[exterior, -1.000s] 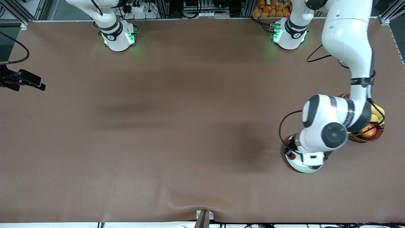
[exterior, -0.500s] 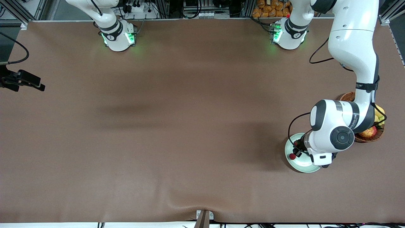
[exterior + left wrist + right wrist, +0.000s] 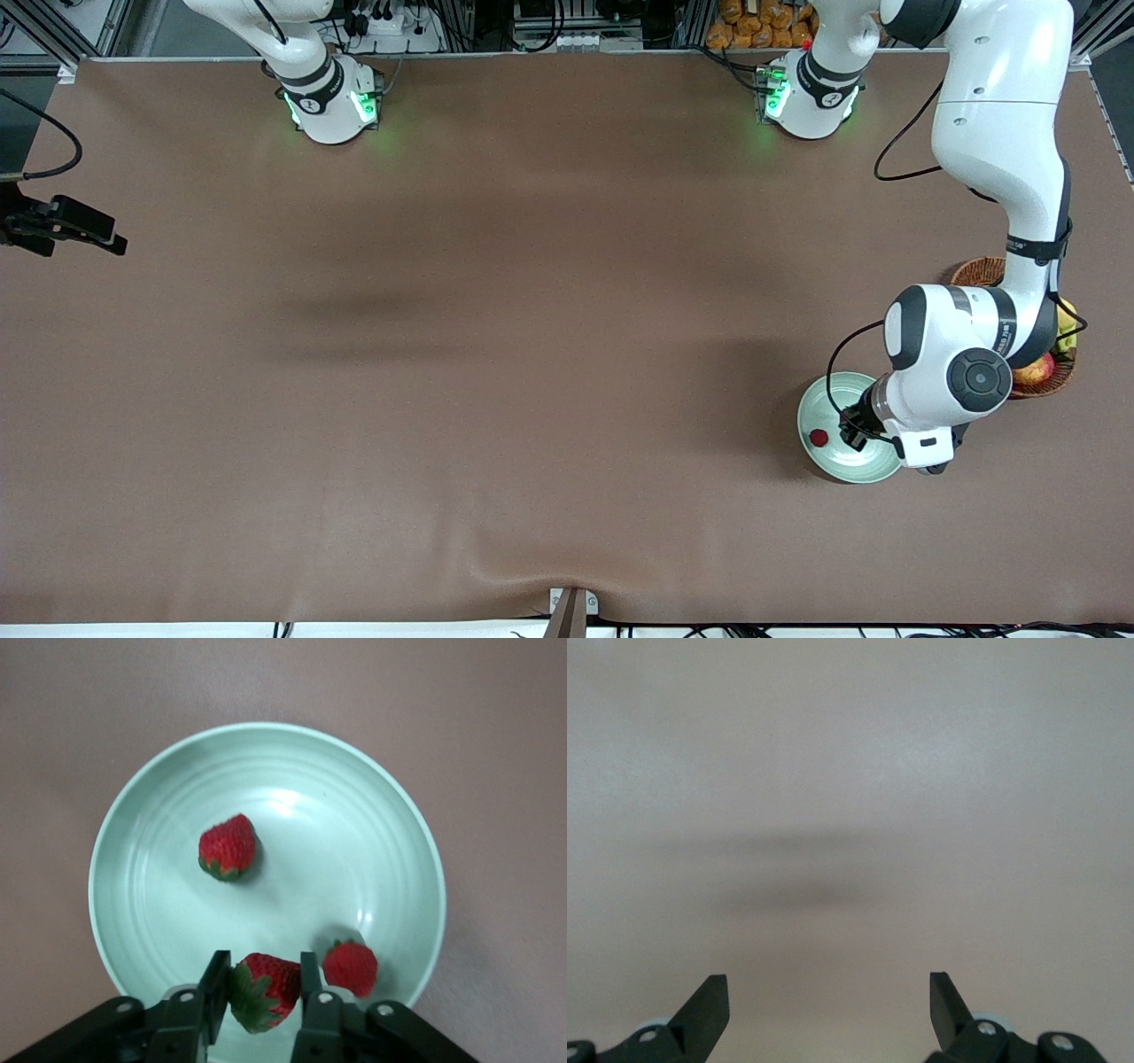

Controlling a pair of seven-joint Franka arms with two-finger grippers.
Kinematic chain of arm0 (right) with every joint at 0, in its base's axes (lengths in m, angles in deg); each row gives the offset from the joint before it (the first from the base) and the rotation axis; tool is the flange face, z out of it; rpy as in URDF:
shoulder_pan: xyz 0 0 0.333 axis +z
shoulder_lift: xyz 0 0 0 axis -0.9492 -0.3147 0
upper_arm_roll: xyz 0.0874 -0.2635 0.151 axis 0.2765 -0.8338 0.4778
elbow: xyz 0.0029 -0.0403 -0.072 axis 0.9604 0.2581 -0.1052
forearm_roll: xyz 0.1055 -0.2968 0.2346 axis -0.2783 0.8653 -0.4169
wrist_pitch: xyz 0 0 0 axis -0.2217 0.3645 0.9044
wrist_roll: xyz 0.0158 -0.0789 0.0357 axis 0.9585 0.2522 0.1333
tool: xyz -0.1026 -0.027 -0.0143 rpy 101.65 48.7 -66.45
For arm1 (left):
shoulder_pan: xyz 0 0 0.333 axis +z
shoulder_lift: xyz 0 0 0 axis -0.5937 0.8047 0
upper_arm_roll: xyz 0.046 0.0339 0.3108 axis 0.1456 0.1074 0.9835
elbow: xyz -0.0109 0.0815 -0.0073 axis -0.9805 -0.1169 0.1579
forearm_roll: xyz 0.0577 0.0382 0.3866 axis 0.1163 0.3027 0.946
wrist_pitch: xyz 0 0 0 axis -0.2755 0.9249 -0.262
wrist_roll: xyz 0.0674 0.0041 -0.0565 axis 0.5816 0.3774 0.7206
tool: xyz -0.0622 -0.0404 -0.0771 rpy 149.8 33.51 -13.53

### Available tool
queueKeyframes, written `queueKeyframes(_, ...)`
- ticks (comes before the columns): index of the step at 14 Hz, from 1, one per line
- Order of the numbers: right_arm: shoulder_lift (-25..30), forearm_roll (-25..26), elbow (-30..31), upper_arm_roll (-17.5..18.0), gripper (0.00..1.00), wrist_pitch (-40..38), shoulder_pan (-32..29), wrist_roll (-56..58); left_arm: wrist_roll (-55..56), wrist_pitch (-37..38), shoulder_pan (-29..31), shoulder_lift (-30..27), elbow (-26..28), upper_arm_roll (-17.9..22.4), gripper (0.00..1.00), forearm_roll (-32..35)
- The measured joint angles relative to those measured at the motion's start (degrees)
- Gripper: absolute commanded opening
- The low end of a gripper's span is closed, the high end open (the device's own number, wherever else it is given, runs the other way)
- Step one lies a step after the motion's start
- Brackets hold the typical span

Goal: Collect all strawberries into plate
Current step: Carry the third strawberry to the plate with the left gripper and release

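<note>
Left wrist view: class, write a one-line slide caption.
Left gripper holds a third strawberry over the plate, where two strawberries lie.

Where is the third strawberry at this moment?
The third strawberry sits between the fingers of the left hand, over the plate near its rim, beside one of the two strawberries already lying in it, at the left arm's end of the table.

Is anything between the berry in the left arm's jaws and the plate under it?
Nothing visible. The left gripper holds a strawberry directly over the plate. Two other strawberries already lie in the plate, beside the drop spot, not under it.
</note>
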Motion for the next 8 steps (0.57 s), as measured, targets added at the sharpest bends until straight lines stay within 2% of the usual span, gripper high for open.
queueKeyframes(8,0.0,0.0,0.0,0.0,1.0,0.0,0.5,0.0,-0.6,-1.1,0.6,-1.7,0.3,-0.1,1.0,0.9)
